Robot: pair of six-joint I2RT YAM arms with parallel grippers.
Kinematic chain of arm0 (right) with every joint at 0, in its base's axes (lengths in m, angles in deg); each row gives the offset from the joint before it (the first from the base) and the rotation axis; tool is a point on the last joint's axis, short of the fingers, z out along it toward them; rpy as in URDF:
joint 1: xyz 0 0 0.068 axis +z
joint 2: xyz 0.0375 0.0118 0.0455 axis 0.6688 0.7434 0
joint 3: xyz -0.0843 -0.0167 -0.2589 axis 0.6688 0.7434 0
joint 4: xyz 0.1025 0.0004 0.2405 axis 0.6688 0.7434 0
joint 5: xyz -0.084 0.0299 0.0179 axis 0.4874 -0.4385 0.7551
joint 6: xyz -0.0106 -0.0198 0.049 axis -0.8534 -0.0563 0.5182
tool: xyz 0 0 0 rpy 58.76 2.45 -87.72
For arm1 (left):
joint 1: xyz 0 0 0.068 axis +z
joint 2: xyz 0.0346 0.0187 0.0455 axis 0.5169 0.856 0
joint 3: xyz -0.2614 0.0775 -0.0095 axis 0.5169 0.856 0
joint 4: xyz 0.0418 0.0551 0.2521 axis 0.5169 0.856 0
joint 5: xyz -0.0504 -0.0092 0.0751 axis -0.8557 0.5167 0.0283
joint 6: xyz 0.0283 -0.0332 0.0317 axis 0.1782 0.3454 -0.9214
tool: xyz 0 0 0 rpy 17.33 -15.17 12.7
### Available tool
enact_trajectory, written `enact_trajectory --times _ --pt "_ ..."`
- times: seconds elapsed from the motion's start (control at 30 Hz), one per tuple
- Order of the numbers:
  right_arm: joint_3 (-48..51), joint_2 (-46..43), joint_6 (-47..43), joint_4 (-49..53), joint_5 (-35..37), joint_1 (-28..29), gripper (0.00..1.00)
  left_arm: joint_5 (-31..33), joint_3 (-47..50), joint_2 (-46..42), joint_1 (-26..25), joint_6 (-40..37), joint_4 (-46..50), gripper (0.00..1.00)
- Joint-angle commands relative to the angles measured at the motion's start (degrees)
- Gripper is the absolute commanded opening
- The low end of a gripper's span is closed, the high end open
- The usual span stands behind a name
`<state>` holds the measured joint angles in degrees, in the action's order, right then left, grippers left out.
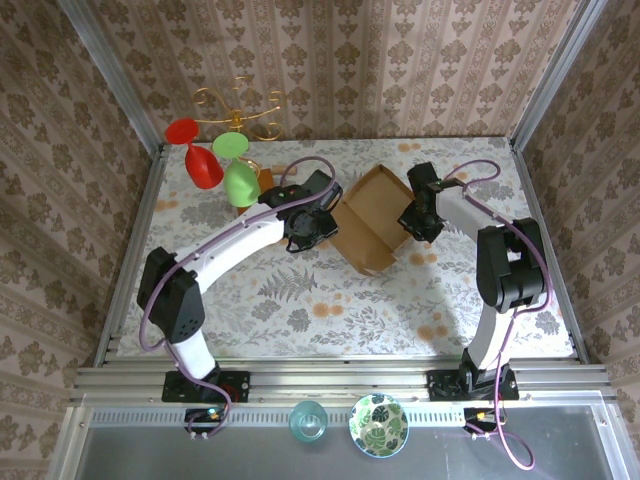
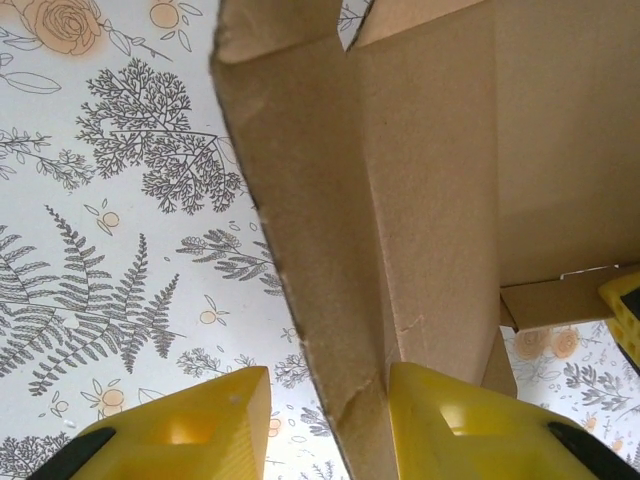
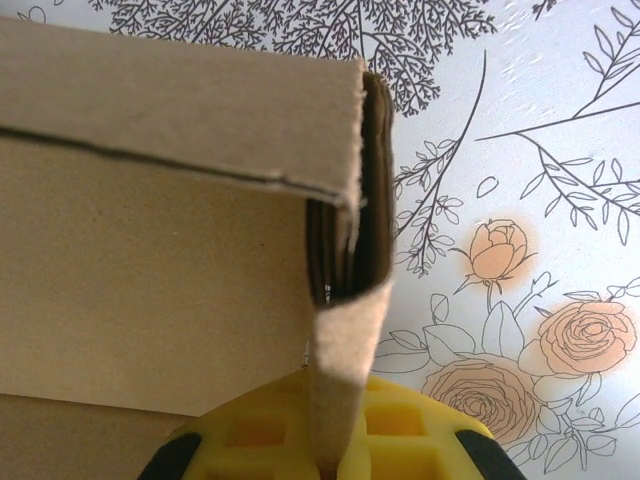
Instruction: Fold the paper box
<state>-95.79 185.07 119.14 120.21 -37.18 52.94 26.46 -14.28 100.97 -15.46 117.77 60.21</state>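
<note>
Patterned wallpaper on three sides, table (image 1: 300, 300) covered in a grey fern-and-rose print cloth. The paper box (image 1: 372, 215) sits mid-table toward the far edge, turned diagonally, partly formed, with its open tray side toward the upper right and side walls raised.

Left gripper (image 1: 318, 215) is at the box's left edge, arm sweeping in from the near left. In the left wrist view its yellow fingers (image 2: 190, 430) straddle an upright cardboard wall. The right-hand finger is against the wall, the left-hand one stands off it with cloth showing in the gap. Jaws spread, not clamping.

Right gripper (image 1: 415, 222) is on the box's right side. Right wrist view: a narrow cardboard flap runs down into the yellow pads (image 3: 400, 430), which look pinched together on it. Just above that is the box corner, layers of board doubled over at the end.

Far left of the table: a red glass (image 1: 195, 160) and a green glass (image 1: 238, 180) by a gold wire stand (image 1: 238, 105), apart from the box. On the near ledge beyond the arm bases are a teal glass (image 1: 308, 421) and a leaf-pattern bowl (image 1: 378, 424), side by side.
</note>
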Motion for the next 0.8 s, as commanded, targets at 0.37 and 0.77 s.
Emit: enact_trajectory --times 0.37,0.77 --pt "2.14 -0.28 0.80 3.44 -2.05 0.55 0.27 4.32 -7.27 4.38 -0.30 -5.05 5.25 0.00" --pt "7.22 -23.04 -11.83 -4.63 -15.59 1.52 0.68 7.88 -25.99 11.34 4.38 -42.69 21.25 0.00"
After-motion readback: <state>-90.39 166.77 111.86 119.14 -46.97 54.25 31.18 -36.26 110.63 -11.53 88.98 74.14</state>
